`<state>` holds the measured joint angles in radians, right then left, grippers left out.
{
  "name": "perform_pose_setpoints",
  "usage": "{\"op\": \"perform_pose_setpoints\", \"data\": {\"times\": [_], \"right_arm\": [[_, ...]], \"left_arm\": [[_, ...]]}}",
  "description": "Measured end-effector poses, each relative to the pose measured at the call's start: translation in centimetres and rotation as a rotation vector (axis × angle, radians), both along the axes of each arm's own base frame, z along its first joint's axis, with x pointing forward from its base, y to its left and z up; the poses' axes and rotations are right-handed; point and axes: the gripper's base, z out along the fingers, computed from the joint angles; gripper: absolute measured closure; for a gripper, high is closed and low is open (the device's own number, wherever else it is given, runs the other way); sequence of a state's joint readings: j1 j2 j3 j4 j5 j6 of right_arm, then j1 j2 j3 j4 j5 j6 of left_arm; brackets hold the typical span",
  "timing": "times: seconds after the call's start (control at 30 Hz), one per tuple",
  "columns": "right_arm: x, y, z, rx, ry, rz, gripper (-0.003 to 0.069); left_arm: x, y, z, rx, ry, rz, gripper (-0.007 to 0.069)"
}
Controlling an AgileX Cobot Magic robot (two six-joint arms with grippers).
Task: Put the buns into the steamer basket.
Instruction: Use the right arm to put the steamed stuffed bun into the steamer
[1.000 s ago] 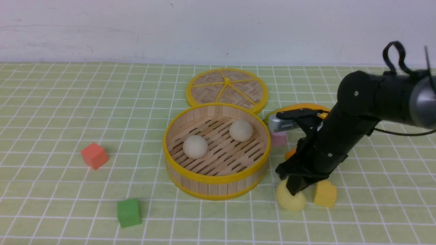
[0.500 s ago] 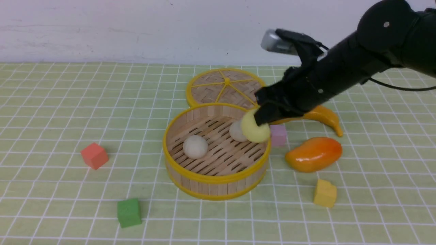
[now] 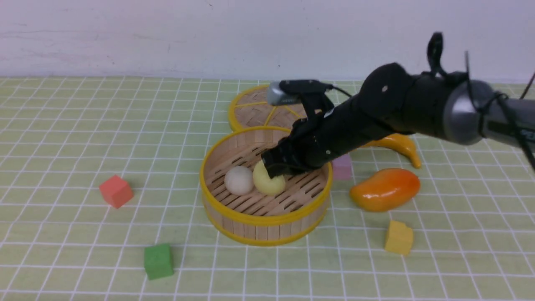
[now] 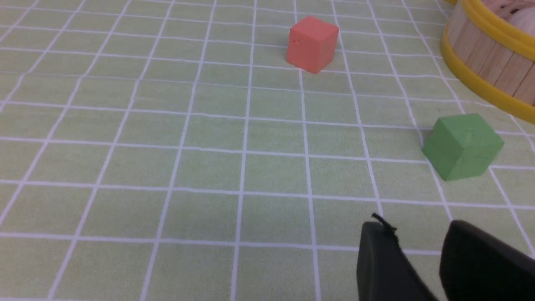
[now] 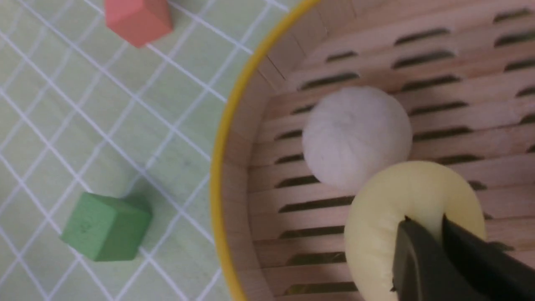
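Right claw [image 3: 273, 169] is pinched tight on the pale yellow bun [image 3: 268, 180], so tight that the soft bun is dented. It holds the bun low inside the steamer basket [image 3: 234, 211], just beside a white bun [image 3: 239, 180] on the slatted floor, likely so the bun will not drop far or roll when let go. A third bun may hide behind the arm; I cannot tell. Left claw [image 4: 422, 255] hangs over the worktop with a small gap, holding nothing, near the green block [image 4: 462, 146].
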<state>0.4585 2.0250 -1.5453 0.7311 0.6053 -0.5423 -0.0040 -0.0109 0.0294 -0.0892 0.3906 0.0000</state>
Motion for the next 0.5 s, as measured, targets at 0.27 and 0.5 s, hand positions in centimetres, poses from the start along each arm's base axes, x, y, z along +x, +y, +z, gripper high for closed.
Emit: {"op": "perform_pose_setpoints", "data": {"times": [0.27,0.5], "right_arm": [[0.4,0.1,-1.8,-0.030,0.020,0.001,0.0630],[0.5,-0.1,-2.0,-0.055,0.025,-0.017,0.0523]], "left_arm": [[0.0,0.0,0.0,0.000,0.000,0.000,0.0407],[0.0,0.0,0.0,0.000,0.000,0.000,0.0404]]}}
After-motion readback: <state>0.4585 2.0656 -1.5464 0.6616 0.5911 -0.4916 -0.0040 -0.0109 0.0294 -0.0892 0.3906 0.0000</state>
